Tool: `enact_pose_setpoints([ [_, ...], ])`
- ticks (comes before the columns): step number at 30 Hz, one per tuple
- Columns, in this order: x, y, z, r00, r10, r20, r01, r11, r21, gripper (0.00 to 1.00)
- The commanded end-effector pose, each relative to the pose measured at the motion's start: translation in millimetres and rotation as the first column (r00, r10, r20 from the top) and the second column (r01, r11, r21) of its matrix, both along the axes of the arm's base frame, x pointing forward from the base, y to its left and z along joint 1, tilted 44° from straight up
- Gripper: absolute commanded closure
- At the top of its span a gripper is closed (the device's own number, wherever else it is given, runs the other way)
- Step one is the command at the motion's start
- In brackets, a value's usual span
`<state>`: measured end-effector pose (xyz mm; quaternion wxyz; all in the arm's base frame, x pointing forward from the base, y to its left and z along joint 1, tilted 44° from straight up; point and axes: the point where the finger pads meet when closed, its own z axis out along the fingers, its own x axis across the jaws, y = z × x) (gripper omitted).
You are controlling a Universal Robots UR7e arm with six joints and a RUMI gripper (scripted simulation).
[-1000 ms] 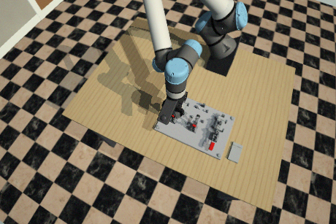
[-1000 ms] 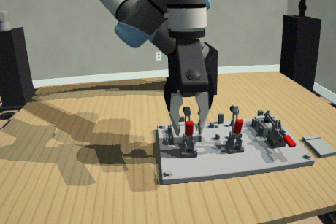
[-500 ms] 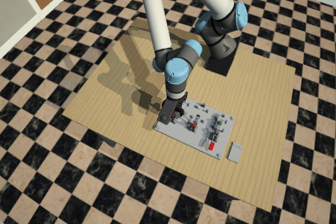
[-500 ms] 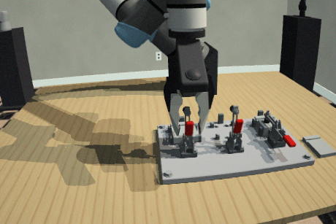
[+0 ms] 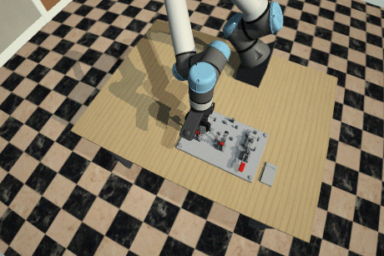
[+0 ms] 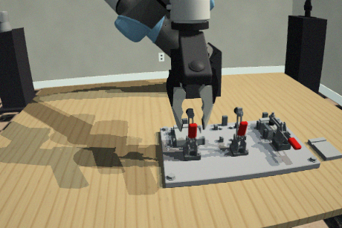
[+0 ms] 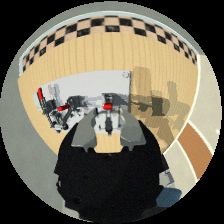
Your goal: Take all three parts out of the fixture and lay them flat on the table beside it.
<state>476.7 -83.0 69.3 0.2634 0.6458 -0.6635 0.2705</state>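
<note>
The grey fixture plate [image 5: 209, 158] [image 6: 223, 171] [image 7: 102, 80] carries three clamps with red handles. The left handle [image 6: 192, 131] [image 7: 107, 106] and middle handle [image 5: 222, 143] [image 6: 242, 128] stand upright with their arms raised. The right handle [image 5: 242, 167] [image 6: 294, 143] is down, its clamp arm over a grey part [image 6: 265, 128]. Another grey part [image 6: 180, 140] sits at the left clamp, partly hidden. A flat grey part [image 5: 268, 174] [image 6: 325, 149] lies on the table beside the fixture. My gripper [image 6: 192, 129] [image 7: 108, 107] is partly open and empty, low over the left station; exact fingertip depth is unclear.
Small pegs and blocks [image 6: 224, 120] stand on the plate behind and between the clamps. Bolt heads [image 6: 170, 177] mark its corners. The wooden table [image 5: 167, 163] [image 6: 93, 203] extends around the fixture. The raised left clamp arm [image 6: 190, 112] stands close to my fingers.
</note>
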Motion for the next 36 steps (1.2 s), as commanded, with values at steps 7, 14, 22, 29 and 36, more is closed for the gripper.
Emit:
enact_pose_setpoints([
  [7, 0.2, 21.4, 21.9, 1.000, -0.001, 0.000, 0.001, 1.000, 0.000, 0.72],
  [14, 0.2, 23.7, 24.3, 1.000, -0.001, 0.000, 0.001, 1.000, 0.000, 0.72],
  [22, 0.2, 23.7, 24.3, 1.000, -0.001, 0.000, 0.001, 1.000, 0.000, 0.72],
  [29, 0.2, 24.0, 24.6, 1.000, -0.001, 0.000, 0.001, 1.000, 0.000, 0.41],
  [36, 0.2, 27.8, 28.4, 1.000, -0.001, 0.000, 0.001, 1.000, 0.000, 0.41],
])
